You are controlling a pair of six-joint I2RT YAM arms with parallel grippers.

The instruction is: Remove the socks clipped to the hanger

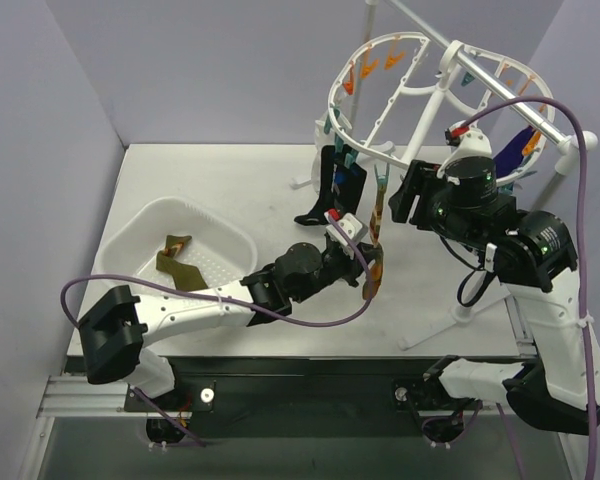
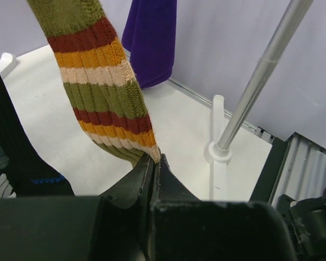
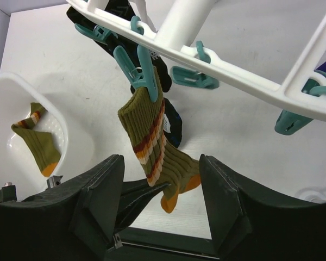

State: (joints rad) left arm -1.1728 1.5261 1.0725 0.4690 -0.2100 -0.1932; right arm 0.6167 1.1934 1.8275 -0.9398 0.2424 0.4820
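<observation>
Top view: striped sock [image 1: 379, 205] is seen hung from hanger [image 1: 400, 100], its middle pinched by left gripper [image 1: 360, 262]; clip bite cannot be made out.
Left wrist: jaws are clamped on the middle of the sock; pull is best kept straight down; clip is cut off.
Right wrist: right gripper [image 3: 162, 179] is held wide below teal clip [image 3: 146, 76]; clip should be squeezed before tugging.

Left arm [image 1: 180, 305] stretched low to the right — left gripper [image 2: 154, 160] pinched tight on a sock [image 2: 98, 81]. Right arm [image 1: 540, 250] raised, wrist turned left — right gripper [image 3: 162, 182] fingers standing apart.
</observation>
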